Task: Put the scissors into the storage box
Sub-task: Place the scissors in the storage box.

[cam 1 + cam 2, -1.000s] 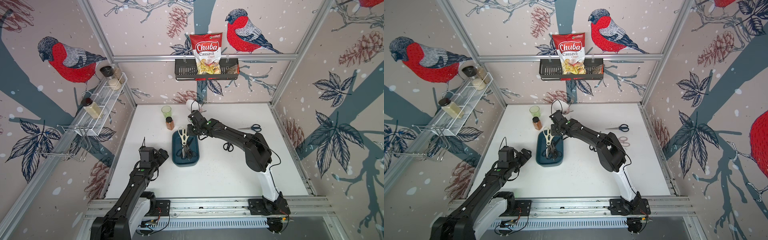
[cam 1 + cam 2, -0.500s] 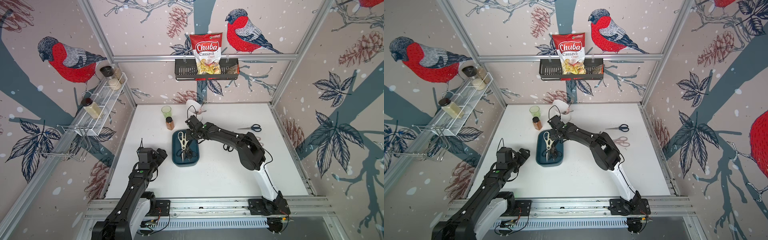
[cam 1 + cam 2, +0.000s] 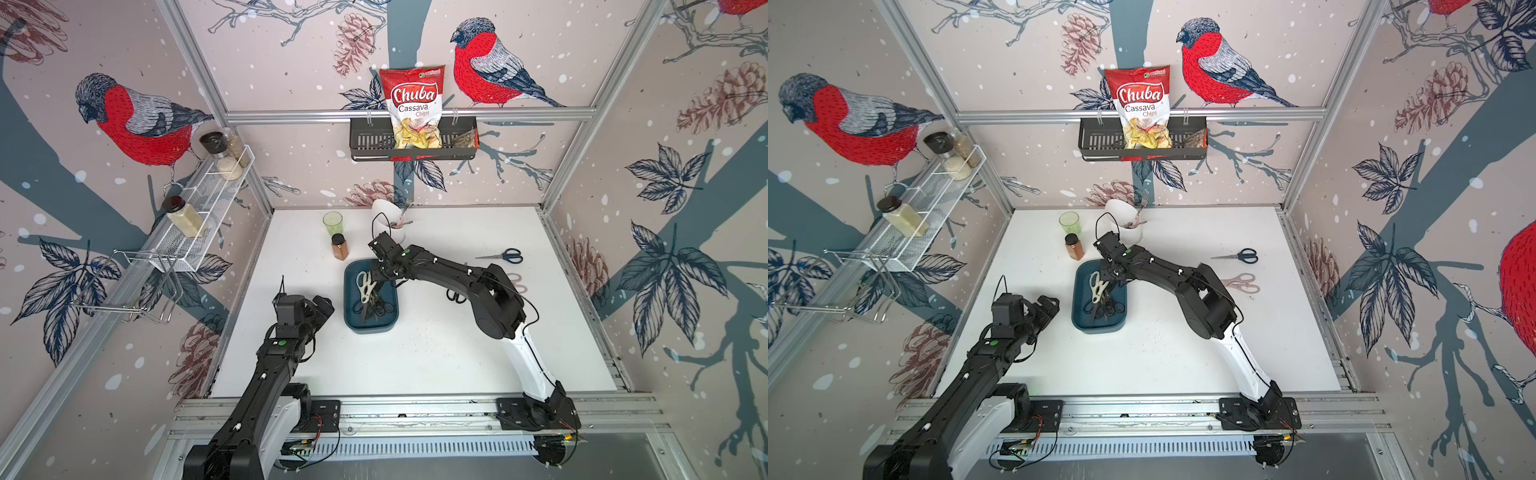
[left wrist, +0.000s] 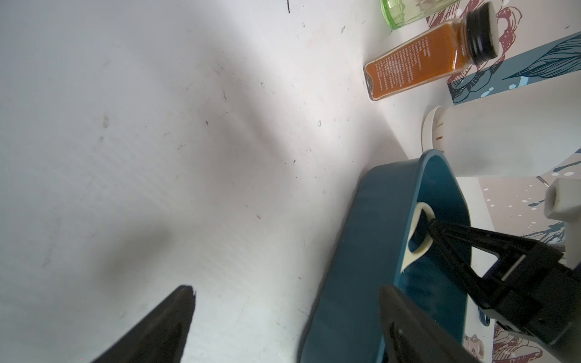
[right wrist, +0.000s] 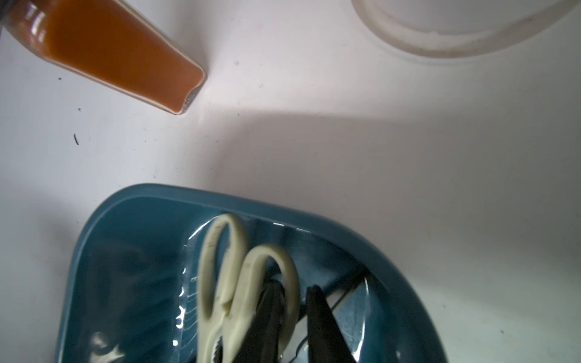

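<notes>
The teal storage box (image 3: 371, 326) (image 3: 1098, 328) sits mid-table and holds several black-handled scissors (image 3: 374, 307). On top of them lie cream-handled shears (image 3: 365, 286) (image 5: 220, 283). My right gripper (image 3: 376, 277) (image 5: 294, 286) is at the box's far end. One finger is inside a cream handle loop and the other just outside it, with a small gap, so it is open. Dark-blue-handled scissors (image 3: 503, 255) and a pinkish pair (image 3: 1241, 282) lie on the table at right. A black pair (image 3: 455, 296) lies under the right arm. My left gripper (image 3: 324, 305) (image 4: 287, 288) is open beside the box's left wall.
A white utensil cup (image 3: 388, 216), an orange spice jar (image 3: 339, 246) and a green glass (image 3: 333, 223) stand just behind the box. A black wall basket (image 3: 413, 141) with a chips bag hangs at the back. A wire shelf (image 3: 199, 216) runs along the left wall.
The right gripper carried the cream shears down into the box's far end and its jaws have parted slightly. The left arm has barely moved.
</notes>
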{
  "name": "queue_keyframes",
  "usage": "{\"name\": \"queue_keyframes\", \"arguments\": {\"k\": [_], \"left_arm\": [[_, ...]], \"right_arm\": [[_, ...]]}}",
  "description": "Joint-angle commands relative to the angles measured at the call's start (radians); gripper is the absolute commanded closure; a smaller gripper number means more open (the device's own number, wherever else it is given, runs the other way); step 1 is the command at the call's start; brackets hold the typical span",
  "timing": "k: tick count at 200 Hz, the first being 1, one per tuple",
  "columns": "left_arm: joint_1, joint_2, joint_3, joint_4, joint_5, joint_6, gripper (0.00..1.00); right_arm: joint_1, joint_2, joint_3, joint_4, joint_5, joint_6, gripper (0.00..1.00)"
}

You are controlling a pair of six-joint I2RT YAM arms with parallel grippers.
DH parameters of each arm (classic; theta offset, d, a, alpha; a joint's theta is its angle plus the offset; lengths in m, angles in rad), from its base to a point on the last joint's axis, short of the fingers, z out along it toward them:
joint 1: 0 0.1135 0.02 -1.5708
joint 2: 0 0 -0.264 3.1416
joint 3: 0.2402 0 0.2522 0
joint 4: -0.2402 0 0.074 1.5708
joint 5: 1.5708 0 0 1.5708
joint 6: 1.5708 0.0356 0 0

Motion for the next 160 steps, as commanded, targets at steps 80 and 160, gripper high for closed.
{"name": "queue_keyframes", "arguments": {"k": [80, 160], "left_arm": [[0.005, 0.003, 0.111, -0.032, 0.124, 0.022, 0.05], [-0.015, 0.025, 0.217, -0.085, 0.233, 0.108, 0.06]], "right_arm": [[-0.070, -0.170, -0.066, 0.057, -0.062, -0.004, 0.68], [-0.262, -0.467, -0.537, 0.223, -0.101, 0.012, 0.65]]}}
